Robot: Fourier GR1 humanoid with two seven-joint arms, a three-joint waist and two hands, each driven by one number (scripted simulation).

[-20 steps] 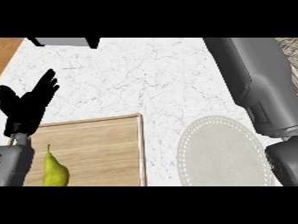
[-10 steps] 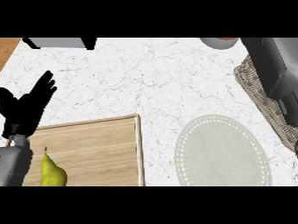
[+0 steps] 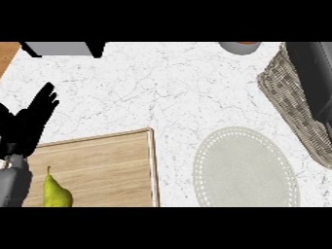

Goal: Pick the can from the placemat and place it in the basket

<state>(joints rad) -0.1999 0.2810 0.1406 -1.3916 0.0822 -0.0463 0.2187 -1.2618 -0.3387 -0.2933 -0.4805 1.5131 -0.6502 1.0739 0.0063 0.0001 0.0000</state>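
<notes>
Head view: left robot hand (image 3: 19, 127) open at left edge; placemat (image 3: 244, 168), basket (image 3: 292, 104) close together rightward; can unseen.

Looking like a kitchen: showing a white marble desk (image 3: 161, 92), carrying a wooden cutting board (image 3: 100, 160) with a pear (image 3: 55, 193) at the near left corner, a round placemat (image 3: 244, 168) and a woven basket (image 3: 290, 102) along the right edge.

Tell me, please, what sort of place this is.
Most likely a kitchen counter: a white marbled worktop, a wooden cutting board with a pear on it, and a round placemat near a wicker basket.
</notes>
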